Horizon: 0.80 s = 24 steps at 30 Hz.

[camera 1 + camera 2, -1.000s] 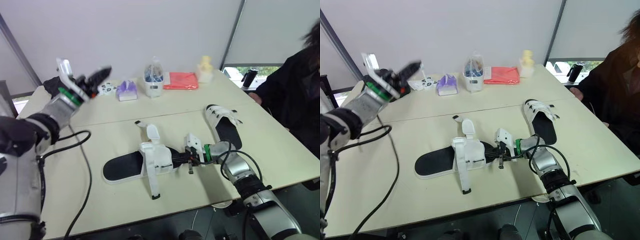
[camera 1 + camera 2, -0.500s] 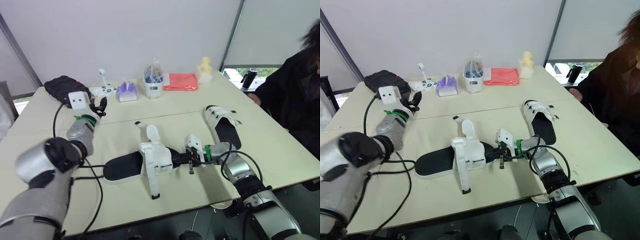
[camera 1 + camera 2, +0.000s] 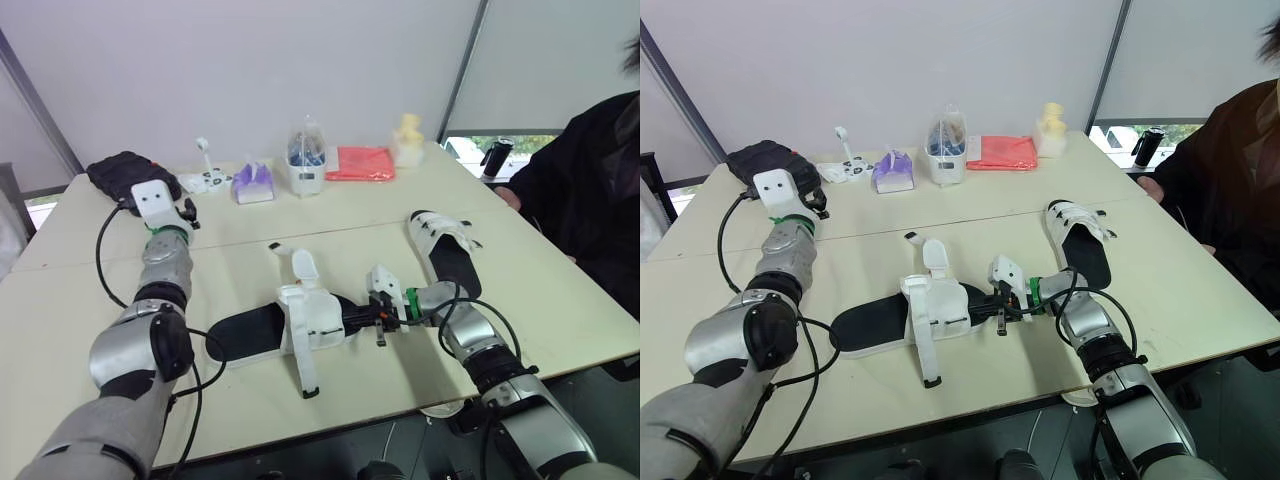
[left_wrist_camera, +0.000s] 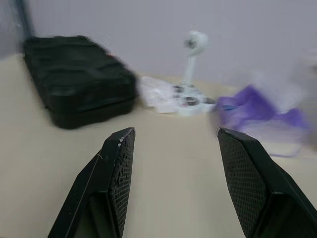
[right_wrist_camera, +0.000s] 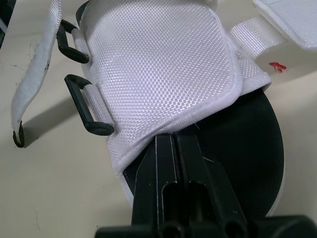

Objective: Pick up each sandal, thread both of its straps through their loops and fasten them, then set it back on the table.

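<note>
Now the right gripper (image 5: 173, 140) is clamped on the unfastened sandal (image 3: 315, 320); the left gripper (image 4: 171, 135), half open and empty, should reach for its strap (image 3: 304, 370).

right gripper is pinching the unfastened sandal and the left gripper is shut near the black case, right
No: the left gripper is open, as the left wrist view shows. It is near the black case, and the right gripper is pinching the unfastened sandal.

Bare table (image 4: 166, 166) is seen ahead of the left gripper (image 4: 173, 132); the way beyond is blocked by case (image 4: 79, 74), stand (image 4: 191, 69) and purple pack (image 4: 257, 111).
</note>
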Tool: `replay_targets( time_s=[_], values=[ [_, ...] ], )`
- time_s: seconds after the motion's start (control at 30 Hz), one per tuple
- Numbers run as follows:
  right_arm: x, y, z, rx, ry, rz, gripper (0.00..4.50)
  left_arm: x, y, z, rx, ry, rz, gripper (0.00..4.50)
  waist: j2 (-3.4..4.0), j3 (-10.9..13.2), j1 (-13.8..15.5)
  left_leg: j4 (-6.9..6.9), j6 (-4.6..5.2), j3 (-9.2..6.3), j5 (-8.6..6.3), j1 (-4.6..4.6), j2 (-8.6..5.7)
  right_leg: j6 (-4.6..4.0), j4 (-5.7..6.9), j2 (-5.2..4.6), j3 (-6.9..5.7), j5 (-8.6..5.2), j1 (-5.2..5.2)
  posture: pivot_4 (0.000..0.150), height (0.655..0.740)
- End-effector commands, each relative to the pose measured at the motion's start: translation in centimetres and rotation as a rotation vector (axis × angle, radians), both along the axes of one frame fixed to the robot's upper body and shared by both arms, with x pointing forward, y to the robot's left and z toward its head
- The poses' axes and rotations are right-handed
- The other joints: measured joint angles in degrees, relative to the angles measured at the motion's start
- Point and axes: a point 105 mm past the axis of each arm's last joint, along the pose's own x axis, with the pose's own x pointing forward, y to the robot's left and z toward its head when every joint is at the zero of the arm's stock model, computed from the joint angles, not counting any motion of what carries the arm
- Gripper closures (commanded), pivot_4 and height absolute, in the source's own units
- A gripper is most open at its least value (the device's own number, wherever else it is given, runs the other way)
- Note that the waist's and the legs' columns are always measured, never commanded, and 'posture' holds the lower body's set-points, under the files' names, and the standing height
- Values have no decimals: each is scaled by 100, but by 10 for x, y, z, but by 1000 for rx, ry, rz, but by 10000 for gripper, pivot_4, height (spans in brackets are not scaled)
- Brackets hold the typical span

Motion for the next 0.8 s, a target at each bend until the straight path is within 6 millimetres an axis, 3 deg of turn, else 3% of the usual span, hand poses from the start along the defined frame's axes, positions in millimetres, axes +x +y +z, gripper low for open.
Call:
replay_targets(
  time_s=[0.03,0.13,0.27,0.4,0.57,0.7,0.8],
  values=[
    [-7,2,-25,-73,62,4,45000,-5,-30,35,-85,-169,-334,18102,1,0,-12,-1,-1,1,1,0,0,0,-1,0,0,0,0,1500,7400],
    [-7,1,-25,-71,61,-3,45000,-30,-36,55,-223,-266,-525,18102,4,-1,-93,-3,-1,1,0,1,4,0,-1,1,2,0,0,1500,7400],
    [-6,0,-26,-65,64,-13,45000,-88,-55,73,-281,-274,-752,18102,5,-1,-143,1,-13,-10,-12,2,8,-1,0,10,25,0,-5,1500,7400],
    [-7,-1,-27,-65,67,-12,45000,-144,-74,47,-151,-87,-939,18102,10,-2,-119,7,-18,-9,-20,20,6,-2,-4,13,39,0,11,1500,7400],
    [-10,-4,-29,-70,74,-10,45000,-206,-84,-5,108,210,-1089,18102,23,-1,-52,-14,10,-4,-41,84,8,-12,-23,18,44,-6,74,1500,7400],
    [-12,-5,-30,-72,78,-9,45000,-235,-94,-37,151,349,-1184,18102,25,0,48,-16,9,-2,-46,98,10,-27,-34,19,43,-14,93,1500,7400],
    [-13,-5,-31,-74,81,-8,45000,-240,-108,-51,100,374,-1229,18102,31,2,87,-26,15,-2,-56,144,10,-40,-41,18,44,-22,136,1500,7400]
  ],
)
